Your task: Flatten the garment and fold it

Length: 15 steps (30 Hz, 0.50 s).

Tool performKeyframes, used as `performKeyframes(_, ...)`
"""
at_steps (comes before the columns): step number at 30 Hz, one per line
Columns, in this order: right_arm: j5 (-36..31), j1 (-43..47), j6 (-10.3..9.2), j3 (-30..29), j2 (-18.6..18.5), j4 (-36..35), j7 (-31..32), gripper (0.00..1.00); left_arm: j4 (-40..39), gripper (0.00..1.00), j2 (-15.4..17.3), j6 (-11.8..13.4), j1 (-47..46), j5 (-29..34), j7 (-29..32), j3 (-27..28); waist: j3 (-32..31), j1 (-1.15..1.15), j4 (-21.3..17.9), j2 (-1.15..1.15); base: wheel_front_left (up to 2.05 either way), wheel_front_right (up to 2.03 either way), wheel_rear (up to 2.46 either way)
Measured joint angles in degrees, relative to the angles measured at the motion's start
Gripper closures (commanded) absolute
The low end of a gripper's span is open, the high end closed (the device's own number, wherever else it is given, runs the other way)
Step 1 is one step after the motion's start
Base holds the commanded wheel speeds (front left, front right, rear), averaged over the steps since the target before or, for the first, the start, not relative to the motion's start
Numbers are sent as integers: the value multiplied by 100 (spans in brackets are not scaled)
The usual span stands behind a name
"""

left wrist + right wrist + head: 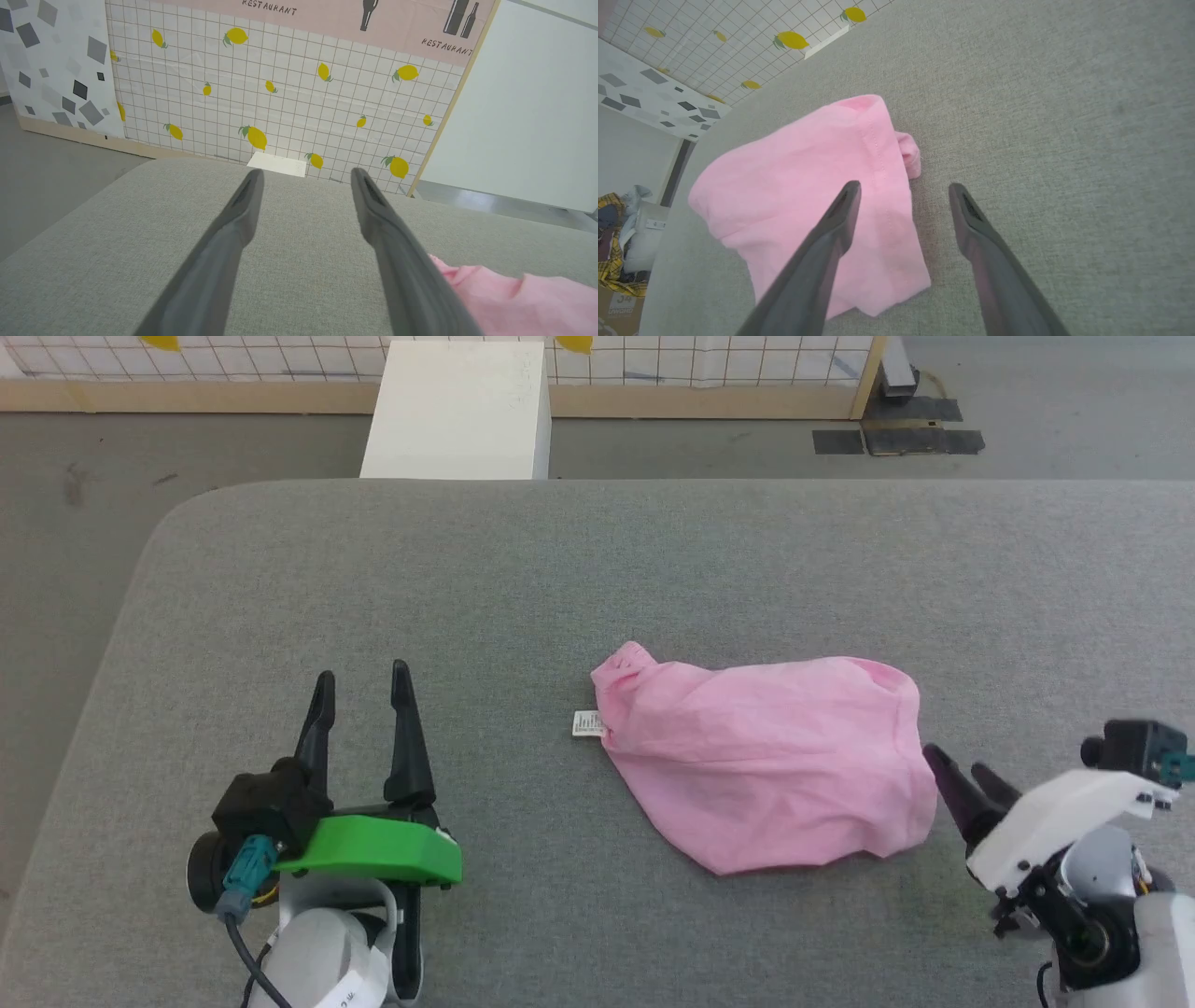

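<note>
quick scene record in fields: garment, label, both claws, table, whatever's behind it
garment: pink, bunched, not yet flat, lying right of centre on the table
label: white, sticking out at the garment's left edge
left claw: open, over bare table, well apart from the garment
right claw: open, at the garment's right edge, gripping nothing
table: grey fabric top
behind table: white box on the floor
</note>
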Motion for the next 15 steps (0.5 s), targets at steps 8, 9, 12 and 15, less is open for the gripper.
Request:
performKeyframes(8,975,153,0,241,-2,377,163,0,1,0,-3,0,-1,0,0,-42,62,0,19,0,0,0,0)
performKeyframes(9,1058,152,0,319,-1,444,171,0,1,0,-3,0,-1,0,0,-43,75,0,24,0,0,0,0)
performKeyframes(12,1188,106,0,535,0,634,157,0,2,0,-3,0,-2,-1,-1,-58,109,0,49,0,0,0,0)
performKeyframes(15,1211,-56,0,714,-2,706,1,100,9,0,-3,-1,-7,-16,-1,-82,137,0,90,0,0,0,0)
